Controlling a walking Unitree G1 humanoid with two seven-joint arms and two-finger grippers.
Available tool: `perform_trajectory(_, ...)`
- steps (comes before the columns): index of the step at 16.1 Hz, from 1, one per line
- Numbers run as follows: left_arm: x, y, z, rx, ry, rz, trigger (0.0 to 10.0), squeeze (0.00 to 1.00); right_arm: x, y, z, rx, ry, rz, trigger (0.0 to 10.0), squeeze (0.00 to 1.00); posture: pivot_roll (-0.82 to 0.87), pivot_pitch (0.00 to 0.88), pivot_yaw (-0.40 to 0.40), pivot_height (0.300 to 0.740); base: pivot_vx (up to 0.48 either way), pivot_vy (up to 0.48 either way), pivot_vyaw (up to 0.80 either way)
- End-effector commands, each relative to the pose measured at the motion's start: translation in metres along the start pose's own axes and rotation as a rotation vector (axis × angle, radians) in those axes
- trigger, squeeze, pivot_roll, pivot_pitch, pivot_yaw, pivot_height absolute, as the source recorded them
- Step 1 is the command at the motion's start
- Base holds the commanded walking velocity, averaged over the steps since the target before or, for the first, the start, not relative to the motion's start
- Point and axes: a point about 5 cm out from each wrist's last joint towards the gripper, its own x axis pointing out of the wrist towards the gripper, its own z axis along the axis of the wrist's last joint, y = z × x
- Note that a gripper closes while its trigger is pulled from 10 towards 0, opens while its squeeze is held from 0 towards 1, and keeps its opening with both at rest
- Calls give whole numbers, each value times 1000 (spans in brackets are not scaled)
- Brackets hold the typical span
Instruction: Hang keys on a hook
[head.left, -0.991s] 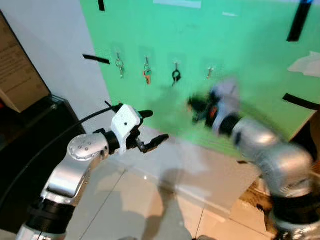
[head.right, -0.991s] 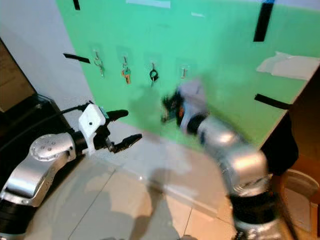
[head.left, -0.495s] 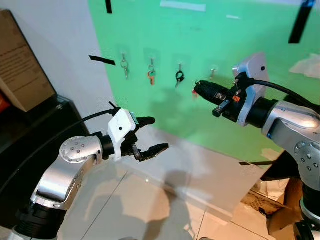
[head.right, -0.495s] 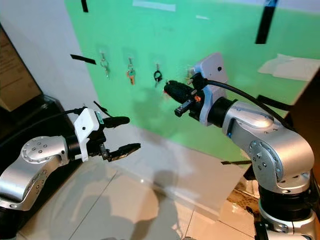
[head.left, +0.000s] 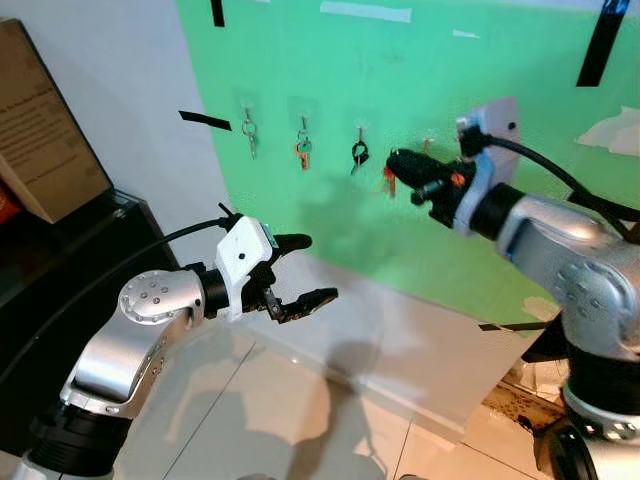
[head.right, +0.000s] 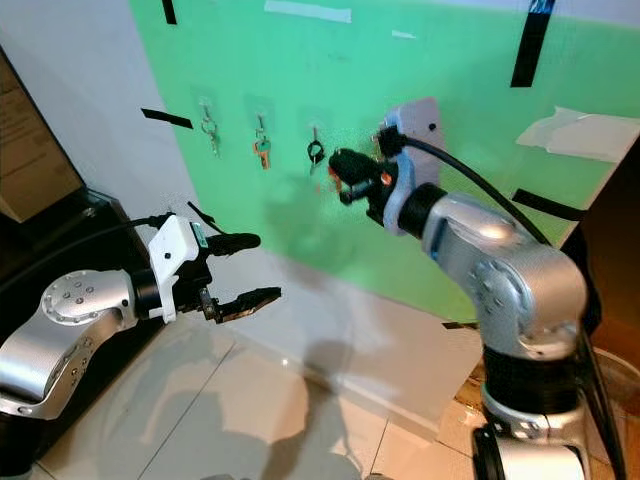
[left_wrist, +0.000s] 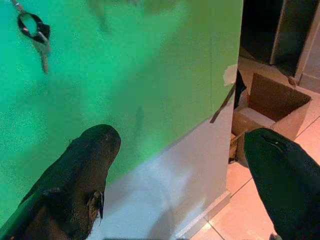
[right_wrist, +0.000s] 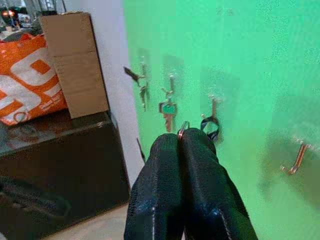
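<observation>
The right gripper pinches the keys tight near the empty hook, the left gripper waits open, and the ring could miss and drop.

Key sets hanging on green board: three; bare hook: one; cardboard boxes: two; orange bag: one

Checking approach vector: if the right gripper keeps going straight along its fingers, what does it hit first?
Most likely the green board, near the black-tagged key and left of the empty hook. The right gripper is shut on a key ring. Depth is unclear; it may touch that hung key first.
</observation>
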Motion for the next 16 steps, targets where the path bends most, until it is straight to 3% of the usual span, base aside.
perform_trajectory(1, 1, 2, 8, 23, -12, -6, 10000, 75, 7, -5, 3, 8, -14, -49, 10000, 0, -52, 0, 66, 740, 0, 0, 0)
perform_trajectory(3, 1, 2, 9, 24, -18, -3, 10000, 75, 14, -13, 2, 50, -10, -127, 10000, 0, -44, 0, 57, 740, 0, 0, 0)
perform_trajectory(11, 0, 1, 9, 13, -24, 8, 10000, 75, 12, -25, -7, 109, 21, -205, 10000, 0, -46, 0, 51, 740, 0, 0, 0)
perform_trajectory(16, 1, 1, 9, 11, -26, 2, 10000, 75, 11, -34, -22, 204, 33, -285, 10000, 0, -51, 0, 59, 740, 0, 0, 0)
